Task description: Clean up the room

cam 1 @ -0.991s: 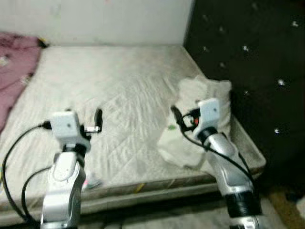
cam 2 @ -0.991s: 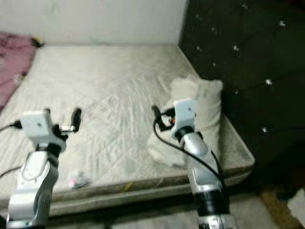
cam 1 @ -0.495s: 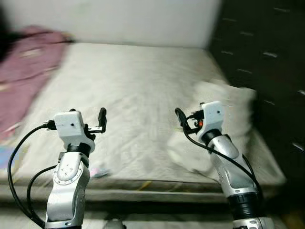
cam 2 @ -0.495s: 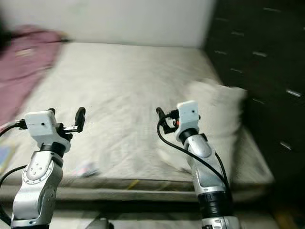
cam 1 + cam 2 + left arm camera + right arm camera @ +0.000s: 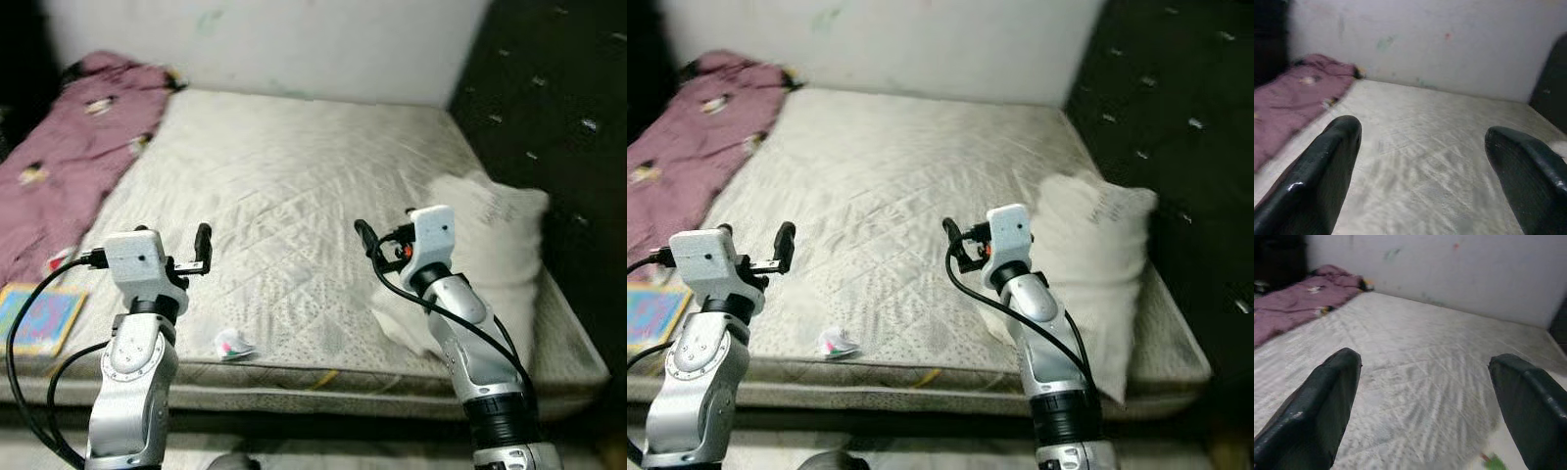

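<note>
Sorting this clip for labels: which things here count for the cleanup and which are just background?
For the job:
wrapper near the mattress's front edge
pillow at the right
blanket at the left
book beside the blanket
left gripper and right gripper, both open, empty

Background:
mattress
wall
headboard

A: Where were the robot's arms?

B: Both silver arms were up in front of the body, bent at the elbow, w/ black cables looping off each one.

A: And the left gripper (image 5: 203, 247)?

B: Held out on the left side, pointing fwd. In its wrist view the 2 black fingers (image 5: 1317, 181) stood wide apart, nothing between them.

A: The right gripper (image 5: 364, 238)?

B: About the same height, on the right side. Its fingers (image 5: 1312, 411) were spread wide too & held nothing. The 2 grippers were well apart.
</note>
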Robot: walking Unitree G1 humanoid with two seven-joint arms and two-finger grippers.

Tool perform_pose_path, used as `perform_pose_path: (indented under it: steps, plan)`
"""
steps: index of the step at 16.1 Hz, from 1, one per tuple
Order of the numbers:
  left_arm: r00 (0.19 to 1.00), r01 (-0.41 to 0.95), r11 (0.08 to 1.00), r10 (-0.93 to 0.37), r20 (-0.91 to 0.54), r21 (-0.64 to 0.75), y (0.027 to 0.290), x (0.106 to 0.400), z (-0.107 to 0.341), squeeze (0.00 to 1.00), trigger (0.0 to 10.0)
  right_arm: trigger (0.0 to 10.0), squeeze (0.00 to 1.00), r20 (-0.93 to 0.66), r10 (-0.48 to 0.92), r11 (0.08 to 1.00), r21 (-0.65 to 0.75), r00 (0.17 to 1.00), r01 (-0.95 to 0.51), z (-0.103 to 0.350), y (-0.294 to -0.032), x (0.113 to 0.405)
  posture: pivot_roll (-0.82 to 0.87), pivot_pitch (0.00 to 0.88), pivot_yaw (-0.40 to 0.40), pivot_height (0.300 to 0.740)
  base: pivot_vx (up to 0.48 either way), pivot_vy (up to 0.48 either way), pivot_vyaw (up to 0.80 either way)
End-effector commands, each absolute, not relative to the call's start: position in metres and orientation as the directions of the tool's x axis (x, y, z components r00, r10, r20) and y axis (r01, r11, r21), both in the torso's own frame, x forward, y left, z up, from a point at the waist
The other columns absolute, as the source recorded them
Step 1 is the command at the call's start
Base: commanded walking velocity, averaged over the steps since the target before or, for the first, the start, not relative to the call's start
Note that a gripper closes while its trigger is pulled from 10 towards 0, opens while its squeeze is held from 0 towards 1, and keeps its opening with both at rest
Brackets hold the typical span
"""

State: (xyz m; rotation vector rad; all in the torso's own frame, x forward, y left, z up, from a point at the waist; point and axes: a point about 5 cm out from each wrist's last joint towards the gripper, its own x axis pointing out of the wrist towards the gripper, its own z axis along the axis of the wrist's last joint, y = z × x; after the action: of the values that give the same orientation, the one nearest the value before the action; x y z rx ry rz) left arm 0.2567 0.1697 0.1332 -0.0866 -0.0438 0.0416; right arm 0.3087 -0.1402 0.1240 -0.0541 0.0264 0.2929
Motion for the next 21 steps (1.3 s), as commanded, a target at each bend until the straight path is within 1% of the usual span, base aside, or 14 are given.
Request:
perform_pose_path:
  steps: [1, 14, 21]
  plan:
    - [0.999, -0.025, 0.996, 0.029, 0.043, -0.086, 0.1661, 0.2569, 0.1337, 0.00, 10.0, 10.0, 0.00, -0.036, 0.283, 0.957, -0.049, 0.958, -0.285, 0.1248, -0.1427, 0.3098, 0.05, 0.000, -0.059, 0.740, 0.000, 0.480, 0.00]
    - [0.998, -0.037, 0.995, 0.041, 0.050, -0.088, 0.1663, 0.2580, 0.1350, 0.00, 10.0, 10.0, 0.00, -0.050, 0.276, 0.960, -0.044, 0.960, -0.278, 0.1245, -0.1438, 0.3127, 0.04, 0.000, -0.062, 0.740, 0.000, 0.468, 0.00]
    - [0.997, -0.045, 0.994, 0.051, 0.062, -0.099, 0.1678, 0.2577, 0.1368, 0.00, 10.0, 10.0, 0.00, -0.058, 0.282, 0.958, -0.044, 0.958, -0.284, 0.1244, -0.1431, 0.3134, 0.04, 0.000, -0.064, 0.740, 0.000, 0.000, 0.00]
